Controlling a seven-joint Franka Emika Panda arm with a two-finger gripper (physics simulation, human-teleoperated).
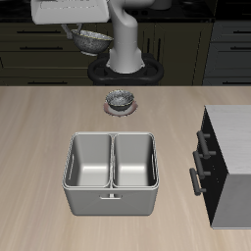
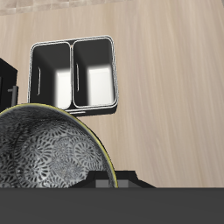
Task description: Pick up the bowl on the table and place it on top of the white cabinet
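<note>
My gripper (image 1: 86,32) is high above the table's back edge, shut on the rim of the bowl (image 1: 94,40), a small grey metallic bowl held in the air. In the wrist view the bowl (image 2: 44,157) fills the near field with its dark speckled inside, and my gripper (image 2: 112,181) clamps its rim. The white cabinet (image 1: 233,132), with a pale top, black front and bar handles, stands at the table's side edge, far from the gripper; a sliver of it (image 2: 4,87) shows in the wrist view. The table (image 1: 39,137) is light beige wood.
A second, same-looking grey bowl (image 1: 120,99) sits on a plate near the robot's base. A steel double basin (image 1: 110,172) stands at the table's middle, nearer the front edge, and shows in the wrist view (image 2: 74,74). Dark kitchen cupboards run behind the table.
</note>
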